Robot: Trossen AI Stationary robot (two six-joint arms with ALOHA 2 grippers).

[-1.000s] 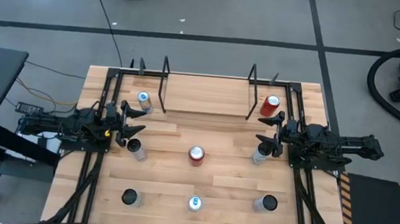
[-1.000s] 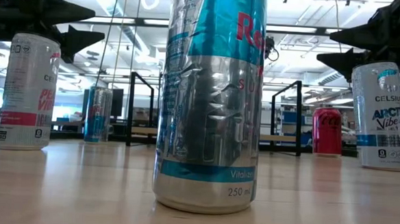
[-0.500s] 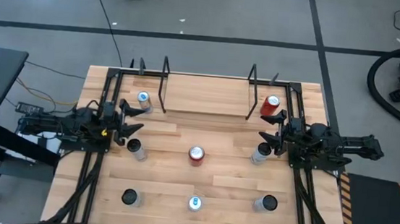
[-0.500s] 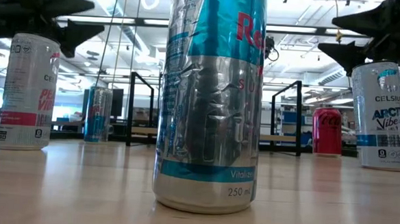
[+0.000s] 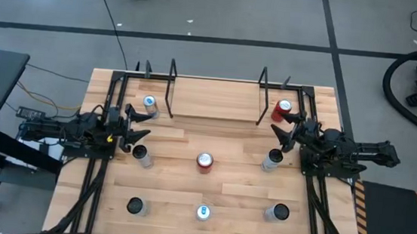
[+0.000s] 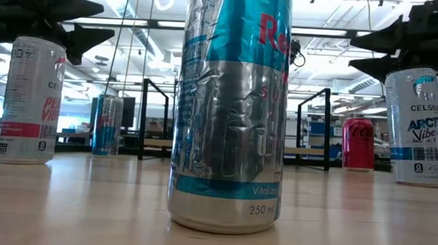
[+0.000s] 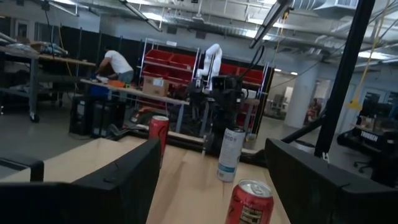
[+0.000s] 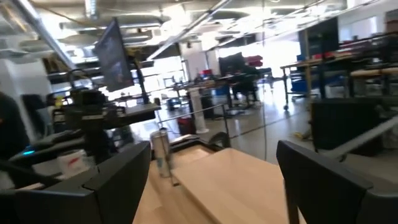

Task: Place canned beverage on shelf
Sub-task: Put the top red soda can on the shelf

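While the shelf (image 5: 214,101) at the table's far edge carries no can on its board, task is judged barely begun. Cans stand on the tabletop (image 5: 180,183): red can (image 5: 282,110) just outside shelf's right frame, blue-top can (image 5: 150,105) outside its left frame, others nearer the front. Right gripper (image 5: 283,129), jaws wide and holding nothing, hovers betw. red can and a silver can (image 5: 271,161). Left gripper (image 5: 136,126), part-open, empty, near a dark-top can (image 5: 140,154). Left to do: grasp, carry, set down
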